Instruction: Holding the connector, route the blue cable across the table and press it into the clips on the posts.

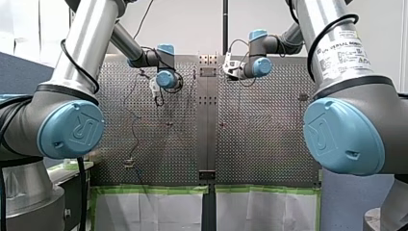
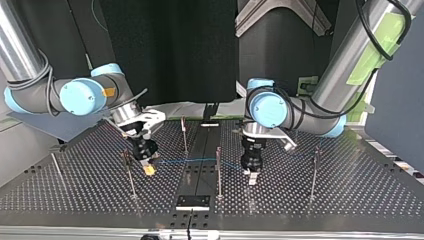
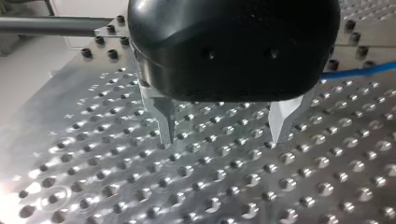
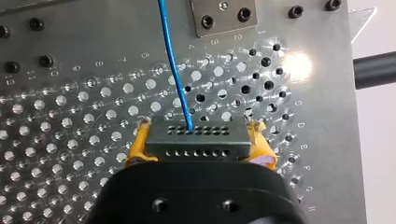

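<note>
A robotics lab: a silvery perforated metal table point(image 2: 350, 195) studded with thin upright metal posts point(image 2: 218, 172), two silver industrial arms with blue joint caps point(image 1: 72, 115) flanking it, and green-taped white sheets point(image 1: 149, 211) hanging along its edge beside the arms' bases.

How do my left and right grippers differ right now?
My left gripper is open and empty; my right gripper is shut on the connector. The left gripper's fingers are bare metal; the right gripper's carry yellow pads. Both hang low over the perforated table.
</note>
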Robot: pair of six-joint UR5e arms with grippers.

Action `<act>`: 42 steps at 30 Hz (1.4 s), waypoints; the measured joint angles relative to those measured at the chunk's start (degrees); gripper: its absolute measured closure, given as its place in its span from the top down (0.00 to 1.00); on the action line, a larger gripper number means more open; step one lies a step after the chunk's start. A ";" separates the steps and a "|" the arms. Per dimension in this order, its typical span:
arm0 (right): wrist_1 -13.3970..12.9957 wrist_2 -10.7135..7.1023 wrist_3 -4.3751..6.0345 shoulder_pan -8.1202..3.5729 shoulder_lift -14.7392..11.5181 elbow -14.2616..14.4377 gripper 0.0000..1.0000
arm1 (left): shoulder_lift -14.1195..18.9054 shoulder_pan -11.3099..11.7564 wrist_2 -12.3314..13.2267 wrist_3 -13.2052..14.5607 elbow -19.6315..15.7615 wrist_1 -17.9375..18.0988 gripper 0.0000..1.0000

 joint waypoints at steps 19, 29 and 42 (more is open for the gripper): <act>0.29 -0.03 0.03 0.00 -0.68 0.01 0.00 | 5.23 -1.51 -0.39 -0.63 -4.25 -6.94 1.00; 0.63 0.00 0.09 0.00 -0.77 0.02 0.00 | 10.29 -2.24 1.12 -1.71 -8.66 -7.54 1.00; 1.31 0.17 -0.09 0.00 -0.95 -0.01 0.00 | 17.29 -4.44 3.95 -2.25 -11.49 -8.61 1.00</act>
